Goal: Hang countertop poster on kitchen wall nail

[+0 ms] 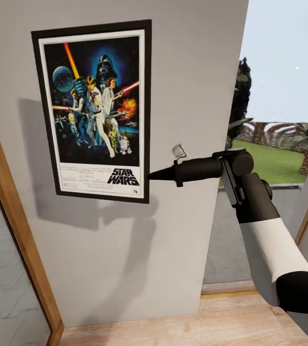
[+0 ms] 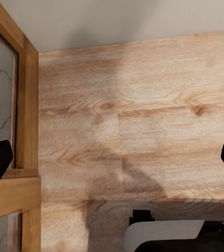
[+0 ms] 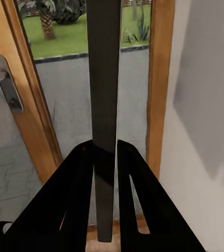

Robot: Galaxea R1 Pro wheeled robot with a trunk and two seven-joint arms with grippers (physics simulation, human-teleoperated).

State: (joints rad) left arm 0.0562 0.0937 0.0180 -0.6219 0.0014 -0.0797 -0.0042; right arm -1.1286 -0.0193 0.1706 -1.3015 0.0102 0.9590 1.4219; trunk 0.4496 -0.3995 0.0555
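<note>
The Star Wars poster (image 1: 93, 110) stands upright and slightly tilted against the pale grey wall (image 1: 125, 250), casting a shadow to its left and below. My right gripper (image 1: 152, 176) is shut on the poster's right edge near its lower corner. The right wrist view looks along that dark frame edge (image 3: 104, 79), pinched between the gripper (image 3: 105, 148) and its fingers (image 3: 80, 178). My left gripper (image 2: 112, 160) hangs open over the wood floor (image 2: 132, 115), holding nothing. Any wall nail is hidden or out of view, and the kitchen countertop is out of view.
A wooden-framed glass door (image 1: 9, 206) borders the wall panel on the left. A tall window (image 1: 278, 120) onto a garden lies to the right. The right wrist view shows a door handle (image 3: 7, 84). Wood floor (image 1: 173, 327) runs along the wall's base.
</note>
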